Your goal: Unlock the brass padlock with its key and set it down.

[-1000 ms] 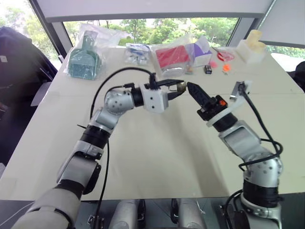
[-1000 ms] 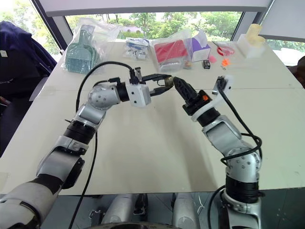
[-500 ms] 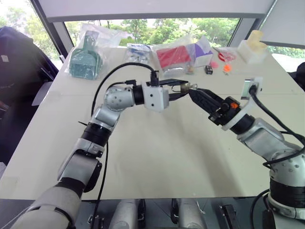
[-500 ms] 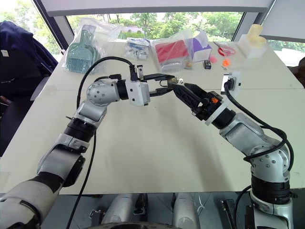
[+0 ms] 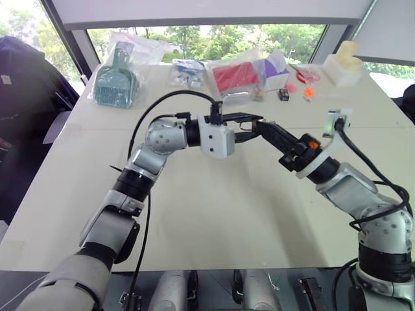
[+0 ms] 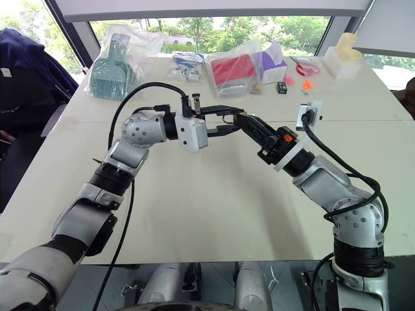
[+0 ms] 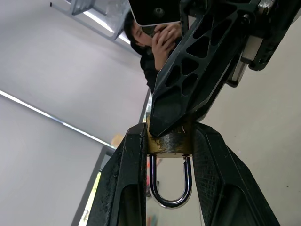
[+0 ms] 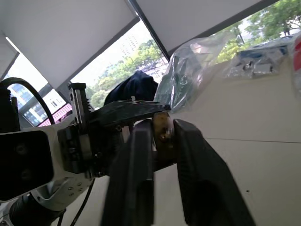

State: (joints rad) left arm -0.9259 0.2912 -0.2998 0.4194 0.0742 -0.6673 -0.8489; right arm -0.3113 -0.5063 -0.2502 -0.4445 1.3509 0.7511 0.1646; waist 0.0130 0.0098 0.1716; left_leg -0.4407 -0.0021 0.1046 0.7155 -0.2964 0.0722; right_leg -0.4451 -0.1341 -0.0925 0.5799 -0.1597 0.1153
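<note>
We see our left gripper (image 5: 254, 125) reaching level toward the right, fingers clamped tight, while our right gripper (image 5: 261, 127) angles up to meet its tips, fingers (image 8: 137, 155) nearly closed.

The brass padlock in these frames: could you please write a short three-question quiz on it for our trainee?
1. True or false: the brass padlock lies on the table.
2. Which gripper clamps the padlock's body with the shackle between its fingers? A) left gripper B) right gripper C) neither
3. Fill in: the shackle is ____ (shut in the body / popped open).

Key
1. False: it is held up in the air between the two grippers, above the table.
2. A. The right gripper's fingers close on the padlock's other end.
3. Popped open: in the left wrist view one leg of the shackle ends just outside the brass.
</note>
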